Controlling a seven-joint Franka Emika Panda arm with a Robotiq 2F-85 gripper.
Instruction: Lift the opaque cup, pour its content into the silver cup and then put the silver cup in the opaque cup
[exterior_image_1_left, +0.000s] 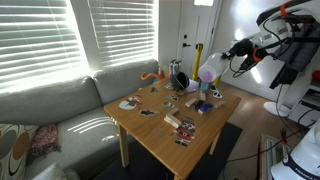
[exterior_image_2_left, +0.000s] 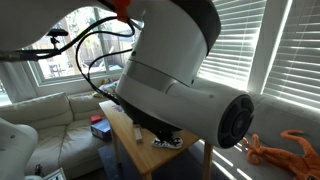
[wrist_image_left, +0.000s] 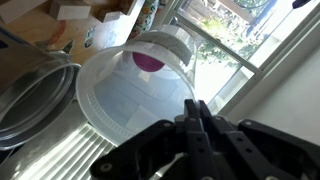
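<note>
Opaque cup (exterior_image_1_left: 208, 68), whitish and frosted, hangs tilted in the air above the far side of the wooden surface (exterior_image_1_left: 160, 135), carried by the robot arm. In the wrist view we look straight into the wide mouth of the opaque cup (wrist_image_left: 135, 85) and see a small purple piece (wrist_image_left: 148, 62) lying against its base. The fingers (wrist_image_left: 188, 128) are pinched nearly together on the cup's near wall, which is all that holds it. At the left edge of that view sits a grey, shiny round rim that we take to be the silver cup (wrist_image_left: 30, 100), just beside and below the tilted mouth.

We judge the pour to be under way. The main risk is a miss: the receiving cup is narrow and off to one side, so the purple piece could roll past its rim onto the surface. A thin-wall pinch could also slip as the tilt grows.
</note>
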